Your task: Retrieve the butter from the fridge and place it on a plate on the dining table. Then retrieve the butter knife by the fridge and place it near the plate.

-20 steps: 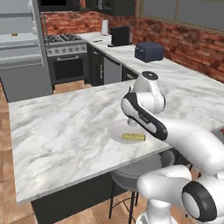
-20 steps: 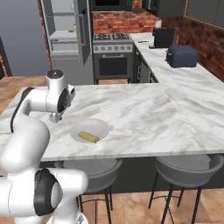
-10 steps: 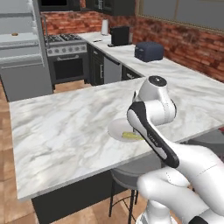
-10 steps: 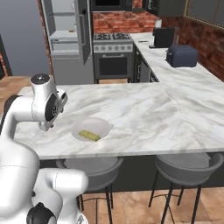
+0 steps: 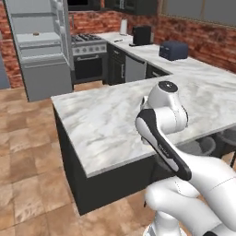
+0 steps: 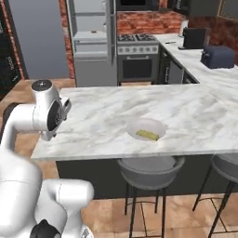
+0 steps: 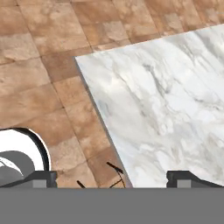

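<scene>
The butter (image 6: 148, 135), a small yellow stick, lies on the pale round plate (image 6: 139, 125) near the front edge of the marble dining table (image 6: 107, 116). My arm blocks the plate in the left base view, where the table (image 5: 101, 124) shows. My gripper (image 7: 114, 178) hangs open over the table's corner (image 7: 166, 109), with tiled floor beside it and nothing between its fingertips (image 7: 41, 177). The fridge (image 5: 44, 73) (image 6: 93, 51) stands at the back with its door open. A slim dark item (image 5: 118, 40) (image 6: 170, 42) on the counter right of the range looks like the butter knife.
Grey stools (image 6: 148, 165) (image 6: 228, 167) are tucked under the table's near side. A steel range (image 5: 90, 60) stands right of the fridge. A dark toaster (image 5: 173, 50) sits on the back counter. Open tiled floor (image 5: 27, 152) lies left of the table.
The whole picture has shifted, so the base has moved. My arm has drawn back from beside the plate, and the base has carried it to the table's left end. The butter stays on the plate.
</scene>
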### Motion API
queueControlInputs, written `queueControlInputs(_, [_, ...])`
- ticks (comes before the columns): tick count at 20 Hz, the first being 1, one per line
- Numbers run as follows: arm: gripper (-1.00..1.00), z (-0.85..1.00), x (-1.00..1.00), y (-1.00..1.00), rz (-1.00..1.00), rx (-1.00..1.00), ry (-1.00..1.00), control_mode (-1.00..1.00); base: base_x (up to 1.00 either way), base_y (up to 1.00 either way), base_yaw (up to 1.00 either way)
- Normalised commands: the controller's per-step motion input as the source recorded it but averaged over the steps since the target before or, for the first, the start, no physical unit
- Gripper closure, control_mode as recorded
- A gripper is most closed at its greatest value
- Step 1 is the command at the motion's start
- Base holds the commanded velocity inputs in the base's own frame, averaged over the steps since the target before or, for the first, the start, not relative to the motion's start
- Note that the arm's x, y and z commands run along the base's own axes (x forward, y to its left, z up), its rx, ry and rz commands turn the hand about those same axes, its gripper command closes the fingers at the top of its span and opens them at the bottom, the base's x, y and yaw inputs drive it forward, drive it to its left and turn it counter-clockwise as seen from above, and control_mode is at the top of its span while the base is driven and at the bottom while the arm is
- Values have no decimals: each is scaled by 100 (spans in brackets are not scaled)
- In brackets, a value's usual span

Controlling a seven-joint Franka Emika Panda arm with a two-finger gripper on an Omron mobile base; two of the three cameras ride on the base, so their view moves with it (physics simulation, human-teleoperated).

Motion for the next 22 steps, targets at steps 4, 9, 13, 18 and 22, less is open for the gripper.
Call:
queueControlInputs(4, [-100,0,0,0,0,0,0,100,-63,100,0])
queueControlInputs(9, [-100,0,0,0,0,0,0,100,-25,100,0])
queueControlInputs(13, [-100,0,0,0,0,0,0,100,20,100,0])
queueControlInputs(18, [-100,0,0,0,0,0,0,100,91,100,-10])
queueControlInputs(22, [-100,0,0,0,0,0,0,100,100,100,-21])
